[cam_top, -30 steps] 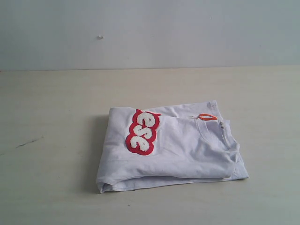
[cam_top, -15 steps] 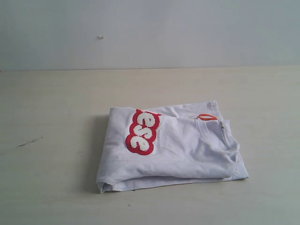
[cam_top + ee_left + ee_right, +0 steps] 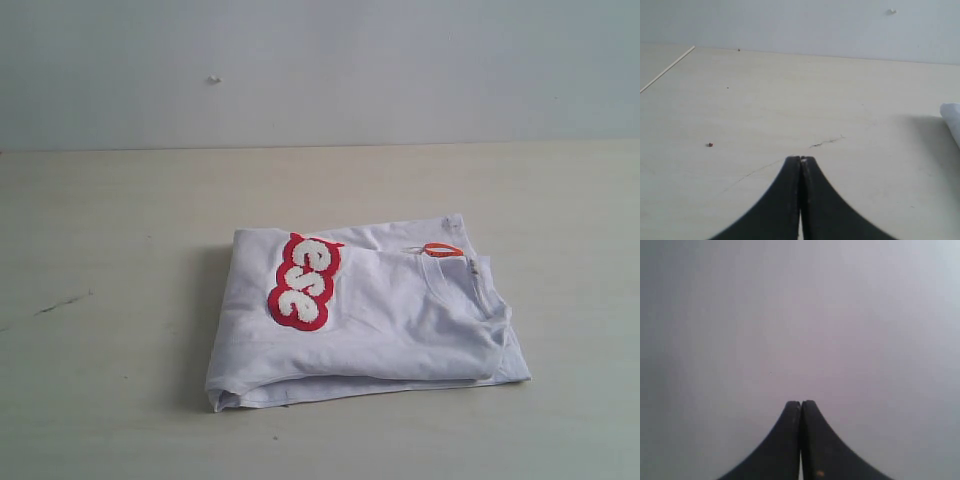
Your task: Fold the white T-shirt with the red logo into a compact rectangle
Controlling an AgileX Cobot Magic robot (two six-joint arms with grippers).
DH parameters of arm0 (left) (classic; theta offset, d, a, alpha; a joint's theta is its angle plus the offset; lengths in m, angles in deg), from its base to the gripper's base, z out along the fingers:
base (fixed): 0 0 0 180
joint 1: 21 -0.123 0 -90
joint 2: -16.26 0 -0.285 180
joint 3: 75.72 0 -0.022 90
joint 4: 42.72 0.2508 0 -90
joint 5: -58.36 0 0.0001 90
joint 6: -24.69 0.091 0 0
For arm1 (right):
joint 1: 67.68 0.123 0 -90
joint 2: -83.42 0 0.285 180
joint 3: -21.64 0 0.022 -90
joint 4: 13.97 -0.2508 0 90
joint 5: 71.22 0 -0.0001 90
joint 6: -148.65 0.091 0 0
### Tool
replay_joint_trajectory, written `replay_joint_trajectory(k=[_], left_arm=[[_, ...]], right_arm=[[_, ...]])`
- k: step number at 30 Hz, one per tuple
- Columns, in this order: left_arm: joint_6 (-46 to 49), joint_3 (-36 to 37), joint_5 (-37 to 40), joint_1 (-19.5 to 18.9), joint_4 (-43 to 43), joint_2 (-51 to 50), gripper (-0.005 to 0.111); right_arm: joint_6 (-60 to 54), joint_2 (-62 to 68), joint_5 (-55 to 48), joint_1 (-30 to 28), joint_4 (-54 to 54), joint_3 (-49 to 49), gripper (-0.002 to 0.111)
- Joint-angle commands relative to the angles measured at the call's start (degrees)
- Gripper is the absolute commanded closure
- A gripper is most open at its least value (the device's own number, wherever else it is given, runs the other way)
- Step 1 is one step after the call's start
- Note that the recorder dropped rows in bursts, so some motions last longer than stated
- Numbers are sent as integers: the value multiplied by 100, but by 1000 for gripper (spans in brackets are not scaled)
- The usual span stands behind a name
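White T-shirt [image 3: 380,320]: lies flat on the desk [image 3: 120,300], already folded to a rough layered rectangle. It sits a little right of the middle and nearer the desk's front edge than the back edge under the wall [image 3: 320,70].

- Long axis runs side to side, roughly along the front edge.
- Red logo [image 3: 305,283] faces up on the left part of the top layer. Only the letters "ese" show, and the strip runs crosswise to the bundle.
- Collar [image 3: 470,285] and orange neck tag [image 3: 441,249] are at the right end, the tag by the far right corner.
- The front right corner splays out a bit, and the layers gape along the front left fold.

I judge the fold done or close to it; at most a tidy-up is left.

Left hand [image 3: 800,159]: fingers pressed together, holding nothing, low over bare desk. A sliver of white cloth shows at the margin of its view, so the shirt lies off to its side, well apart. A thin scratch [image 3: 827,142] lies ahead of the hand.

Right hand [image 3: 800,402]: also closed tight and empty.

The exterior view shows the whole bundle but neither arm. The left wrist view places its hand near the shirt's left side. The right wrist view shows only blank grey, with no desk and no cloth. So I take the left arm to be the nearer one, but I cannot place the right.
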Motion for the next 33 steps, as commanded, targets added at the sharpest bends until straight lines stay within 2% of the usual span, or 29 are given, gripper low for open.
replay_joint_trajectory(k=[1,23,26,29,33], left_arm=[[12,-3,-5,6,-85,25,107],[12,-3,-5,6,-85,25,107],[12,-3,-5,6,-85,25,107],[12,-3,-5,6,-85,25,107],[12,-3,-5,6,-85,25,107]], right_arm=[[10,-6,-7,-25,-15,-27,108],[10,-6,-80,-25,-15,-27,108],[-43,-6,-50,-25,-425,-63,108],[-405,-6,452,-25,-436,-378,108],[-444,-6,1886,-25,-436,-1320,108]])
